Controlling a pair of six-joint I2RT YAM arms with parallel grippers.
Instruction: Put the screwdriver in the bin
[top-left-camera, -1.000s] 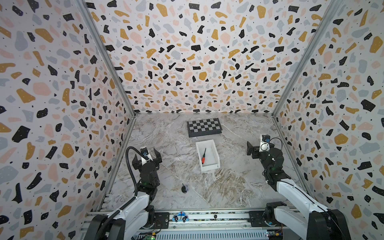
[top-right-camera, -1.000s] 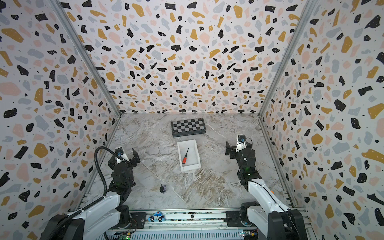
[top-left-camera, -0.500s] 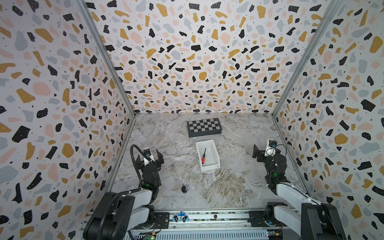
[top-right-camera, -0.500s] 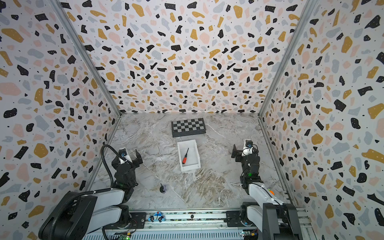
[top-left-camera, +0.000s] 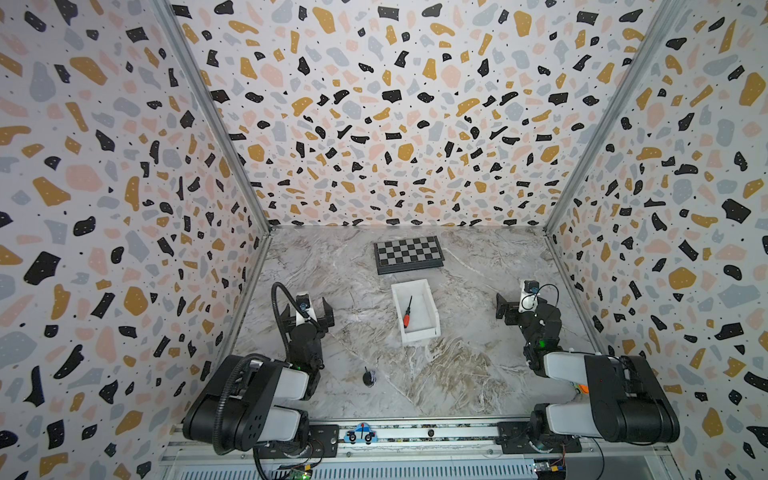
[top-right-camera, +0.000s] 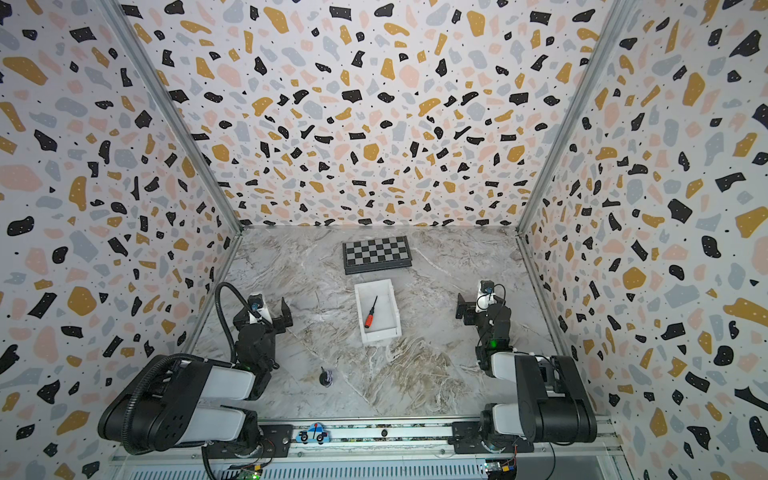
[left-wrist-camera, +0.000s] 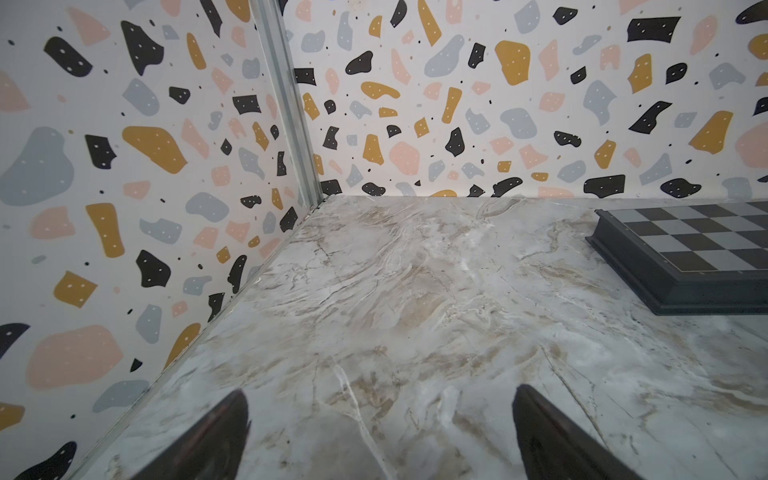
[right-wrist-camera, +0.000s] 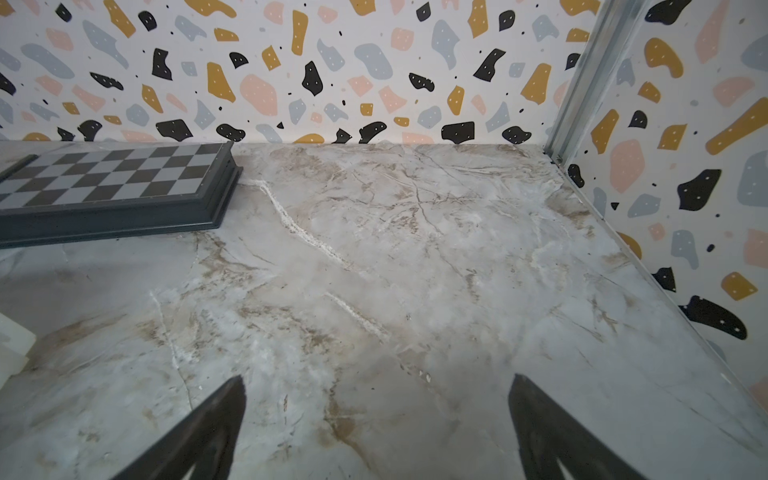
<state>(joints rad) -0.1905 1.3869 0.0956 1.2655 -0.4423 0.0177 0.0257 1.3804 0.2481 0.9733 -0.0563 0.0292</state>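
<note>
Since a second ago both arms have folded back and down toward the near rail, their heavy black links now lying low beside it. The left hand (top-left-camera: 306, 308) and the right hand (top-left-camera: 513, 305) sit at much the same spots over the worktop (top-left-camera: 457, 374), on either side of the bin (top-left-camera: 419, 335) and well apart from it. The screwdriver (top-left-camera: 407, 312) has not shifted; it lies flat inside the bin, slanted, red-orange handle toward the near wall, thin dark shaft toward the far one. The chessboard (top-left-camera: 408, 253) beyond the bin and the small dark knob (top-left-camera: 368, 377) near the left arm lie where they did.

Both hands are spread wide, nothing between their fingers. Each wrist view shows only two dark, blurred fingertips (left-wrist-camera: 224, 436), cut off by the frame edge, above bare worktop. In both top views the right hand is seen from behind, one finger in plain view and the other hidden by the hand and wrist. The chessboard is cropped in both wrist views; the knob is in neither.
</note>
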